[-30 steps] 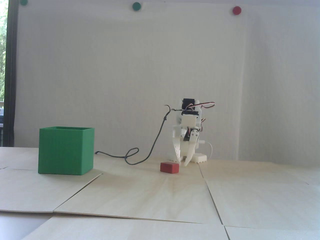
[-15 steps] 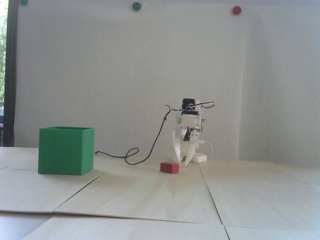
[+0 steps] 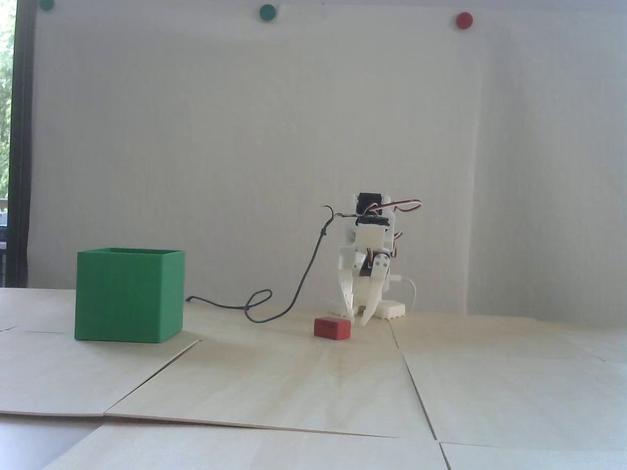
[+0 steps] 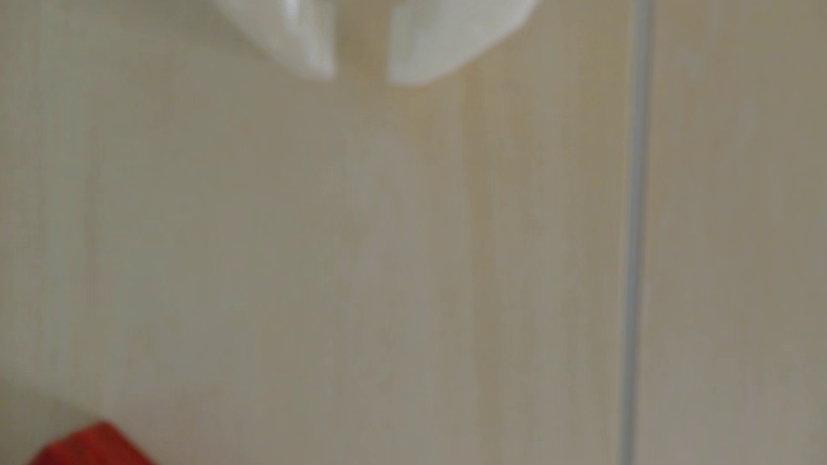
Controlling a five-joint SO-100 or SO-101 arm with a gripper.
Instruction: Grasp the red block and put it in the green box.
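Note:
The red block (image 3: 332, 327) lies on the light wooden table, right of the middle in the fixed view. The wrist view shows one corner of it (image 4: 89, 445) at the bottom left, blurred. The green box (image 3: 128, 294) stands upright at the left, open at the top, well apart from the block. My white gripper (image 3: 357, 317) points down just behind and right of the block, tips close to the table. In the wrist view the gripper (image 4: 361, 78) has a small gap between its fingertips with nothing between them. The box is out of the wrist view.
A dark cable (image 3: 274, 308) loops on the table between the box and the arm. The table is made of wooden panels with seams (image 3: 416, 387); one seam (image 4: 635, 232) runs right of the gripper. Round dots (image 3: 464, 20) are on the white wall.

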